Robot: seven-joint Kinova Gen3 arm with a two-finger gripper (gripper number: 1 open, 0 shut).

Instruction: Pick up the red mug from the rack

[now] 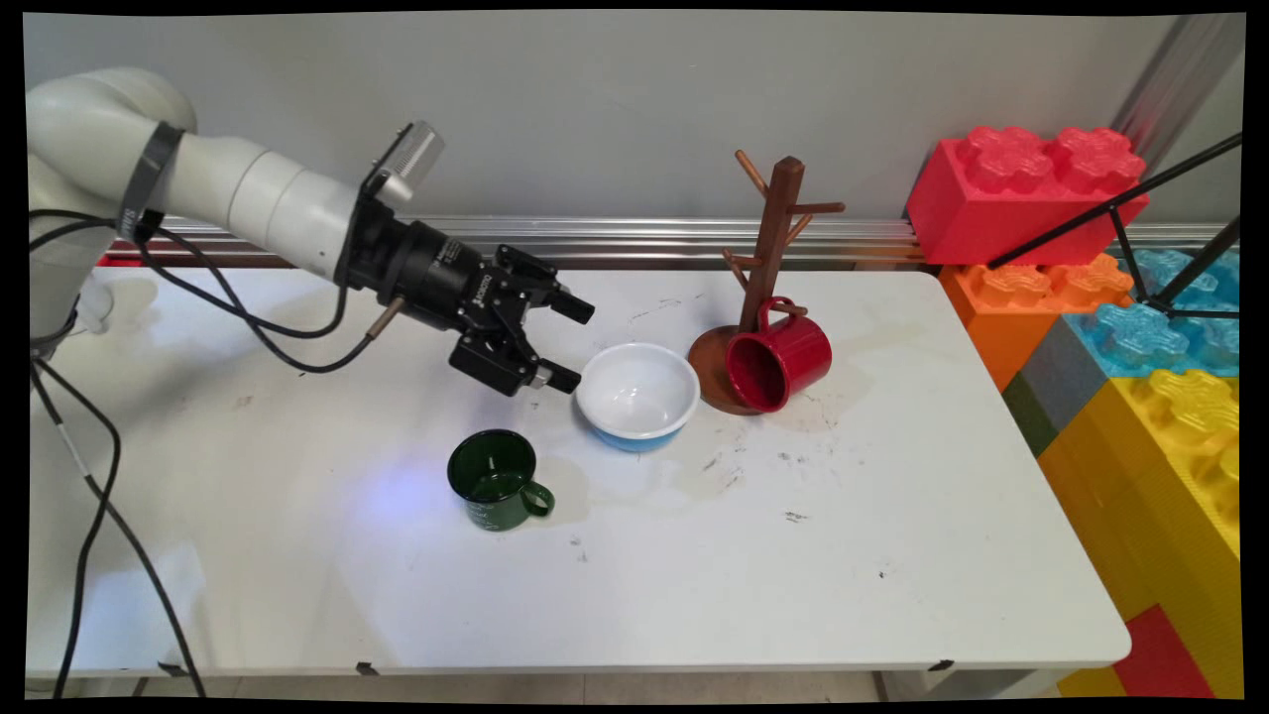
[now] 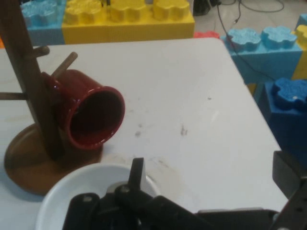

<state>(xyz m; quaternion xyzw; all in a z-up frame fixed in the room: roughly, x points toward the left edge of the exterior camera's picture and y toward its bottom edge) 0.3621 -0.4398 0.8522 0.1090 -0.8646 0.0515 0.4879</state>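
Tool (image 1: 573, 342) empty, jaws spread wide, hovering off the desk (image 1: 892, 516). White bowl (image 1: 637, 394) sits just ahead of it and below; red mug (image 1: 778, 359) hangs on the wooden mug tree (image 1: 765, 268) beyond; green mug (image 1: 493, 479) below, near side. Risk: a low forward move clips the bowl rim and shoves it into the tree base.
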